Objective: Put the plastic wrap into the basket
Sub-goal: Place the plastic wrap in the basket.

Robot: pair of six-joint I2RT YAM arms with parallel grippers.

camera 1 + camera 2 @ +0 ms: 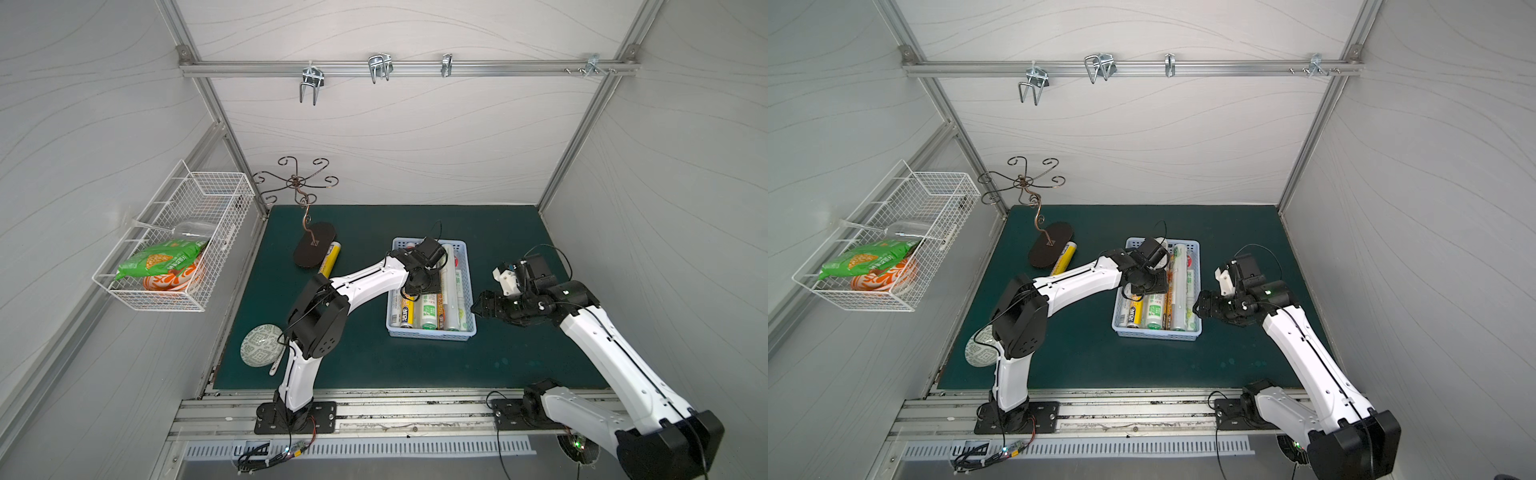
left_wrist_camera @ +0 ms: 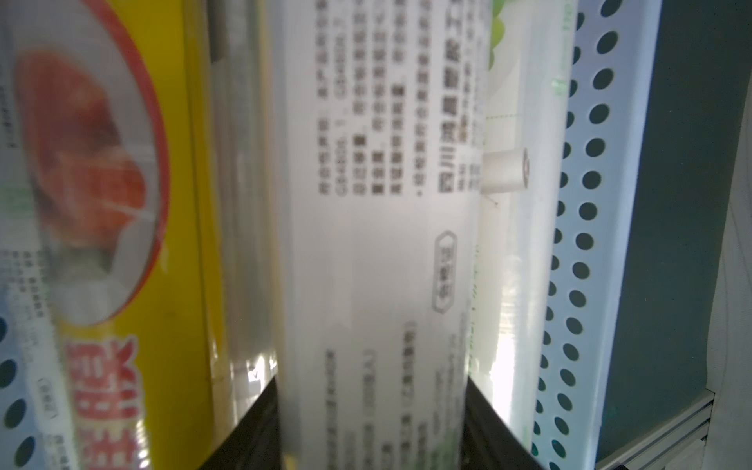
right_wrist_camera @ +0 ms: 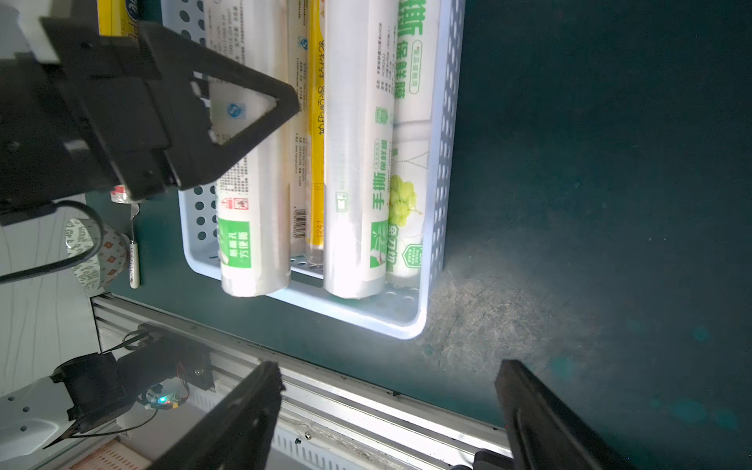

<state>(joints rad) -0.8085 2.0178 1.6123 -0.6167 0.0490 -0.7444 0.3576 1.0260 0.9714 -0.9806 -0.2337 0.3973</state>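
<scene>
Presently in hand: setting one white roll (image 2: 366, 203) of plastic wrap into the basket (image 1: 430, 333), among the rolls lying there.
Left end effector (image 2: 370, 390): narrow, clamped on that roll above the basket.
Right end effector (image 3: 388, 376): wide, empty, at the basket's three o'clock.
Leftover: yellow roll (image 1: 330, 261) on the surface (image 1: 519, 353), ten o'clock, beside the stand base (image 1: 313, 249).
Next, I'd say: release, lift clear, fetch it.

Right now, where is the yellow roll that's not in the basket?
In both top views the yellow roll lies on the green mat, left of the blue basket, close beside the curly stand's dark oval base.
</scene>
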